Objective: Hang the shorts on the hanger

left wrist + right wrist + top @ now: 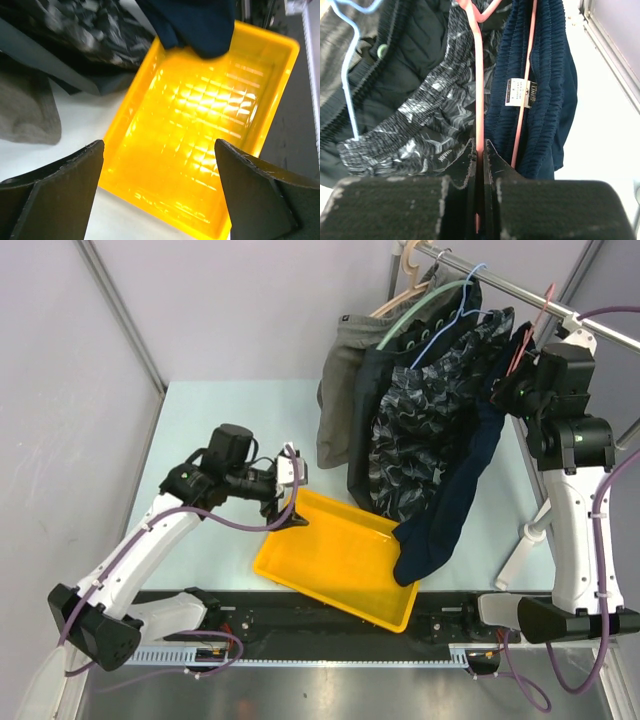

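- Looking through the right wrist camera, I see my right claw (480,155) pressed together on the thin pink-red wire hanger (478,75). One wire is pinched between its two black fingers.
- The plain dark navy fabric shorts (550,75) hang just to the right of that wire in this view. A second pink wire runs down across their gathered waistband and passes over the small white label (521,93).
- From the top camera, the navy shorts are at the right end of the row of clothes under the metal rail (500,278), at the far right of the scene.
- Their lower hem reaches down over the right end of the yellow plastic tray (300,585). I cannot tell whether the cloth touches the tray.
- The black-grey patterned shorts (420,430) hang just left of the navy pair and press against them. The plain grey shorts (338,390) are further left.
- A mint-green hanger (420,308) and a thin blue wire hanger (440,328) hook over the same rail.
- My left claw (160,195) is spread wide and grips nothing. It hovers at the left end of the tray and points into its bare bottom.
- The tray sits askew on the pale surface (200,420).
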Tool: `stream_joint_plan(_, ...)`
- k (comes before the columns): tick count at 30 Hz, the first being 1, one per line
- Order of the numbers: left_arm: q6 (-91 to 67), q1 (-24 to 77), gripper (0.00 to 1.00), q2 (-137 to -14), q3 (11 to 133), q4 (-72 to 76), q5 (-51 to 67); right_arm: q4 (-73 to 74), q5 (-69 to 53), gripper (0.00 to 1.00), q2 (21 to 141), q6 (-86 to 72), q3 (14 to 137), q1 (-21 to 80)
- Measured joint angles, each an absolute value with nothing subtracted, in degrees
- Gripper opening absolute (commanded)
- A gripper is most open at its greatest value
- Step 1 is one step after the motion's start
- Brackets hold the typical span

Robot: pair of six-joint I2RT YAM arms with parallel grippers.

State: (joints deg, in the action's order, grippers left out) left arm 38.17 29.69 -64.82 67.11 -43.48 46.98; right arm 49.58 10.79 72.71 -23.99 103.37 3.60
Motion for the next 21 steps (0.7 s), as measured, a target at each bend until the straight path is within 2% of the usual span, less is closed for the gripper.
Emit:
stream_joint_plan(1, 39.1, 30.1, 0.94, -64.8, 66.2, -43.9, 46.1, 49.4, 10.8, 0.06, 72.7, -24.0, 103.2, 3.6)
stream_joint_plan(2, 40.0, 30.5, 0.93, -64.8, 65.2, -44.2, 45.1, 48.8, 10.7, 0.16, 72.7, -24.0, 102.3, 3.7)
stream_joint_plan(3, 41.2, 31.1, 0.91, -64.8, 63.8, -44.6, 44.2, 47.9, 10.6, 0.21, 72.7, -23.9, 101.5, 3.7)
stream_joint_plan(4, 41.8, 31.5, 0.90, -64.8, 63.0, -44.9, 43.6, 47.4, 10.4, 0.32, 72.6, -24.0, 100.9, 3.7)
stream_joint_plan(6, 44.3, 32.6, 0.87, -64.8, 60.8, -46.0, 41.6, 44.4, 10.0, 0.43, 71.8, -23.5, 98.9, 3.8)
stream_joint_plan(7, 45.6, 33.4, 0.87, -64.8, 59.7, -46.5, 40.5, 43.3, 9.7, 0.53, 71.2, -23.3, 98.1, 3.8)
stream_joint_plan(13, 53.5, 39.5, 0.86, -64.8, 52.9, -49.6, 35.4, 39.9, 6.4, 0.84, 64.0, -21.0, 93.6, 4.0)
stream_joint_plan(16, 55.7, 41.7, 0.86, -64.8, 51.0, -50.6, 34.0, 39.4, 3.9, 0.93, 58.9, -19.5, 90.7, 4.3)
stream_joint_plan(21, 57.6, 43.8, 0.90, -64.9, 50.3, -50.7, 32.5, 42.4, -1.1, 0.98, 51.4, -14.7, 86.8, 4.4)
